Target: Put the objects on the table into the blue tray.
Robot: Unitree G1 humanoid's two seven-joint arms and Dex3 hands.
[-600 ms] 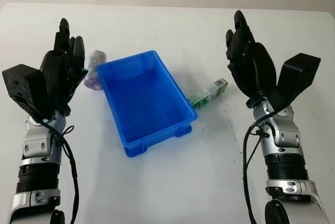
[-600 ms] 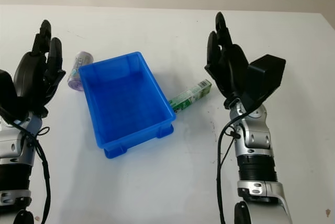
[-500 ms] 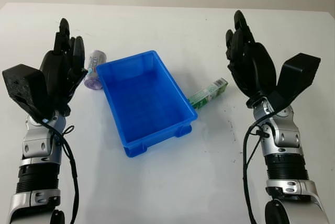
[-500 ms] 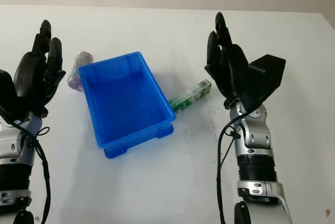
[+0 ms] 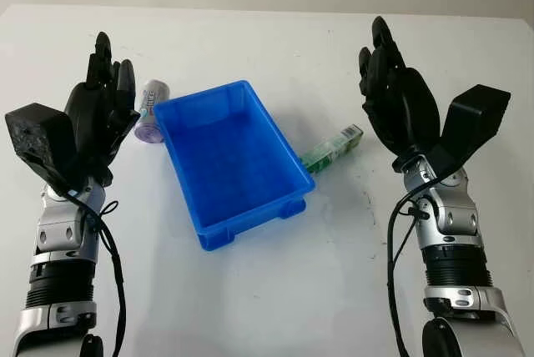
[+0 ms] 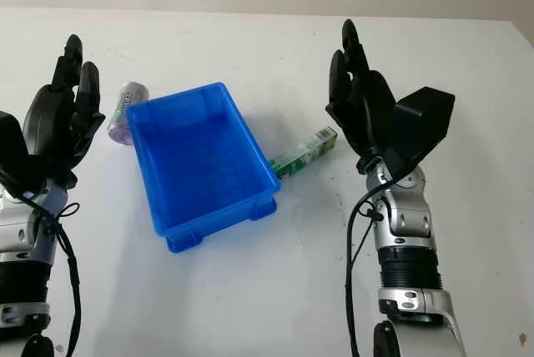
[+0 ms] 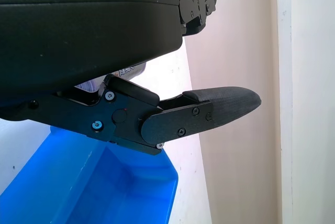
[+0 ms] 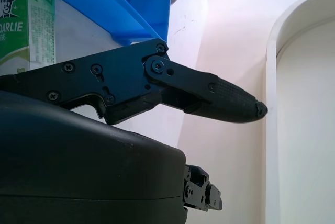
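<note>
The blue tray [image 5: 234, 161] sits mid-table, nothing in it yet. The can [image 5: 152, 111] lies touching its left wall; the green carton [image 5: 332, 148] touches its right wall. Left hand [image 5: 100, 119] and right hand [image 5: 399, 103] hover released — each should approach its object from the outer side.

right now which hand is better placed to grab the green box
Right. The open right hand is raised beside the green box, on that side of the blue tray; the open left hand is across it.
</note>
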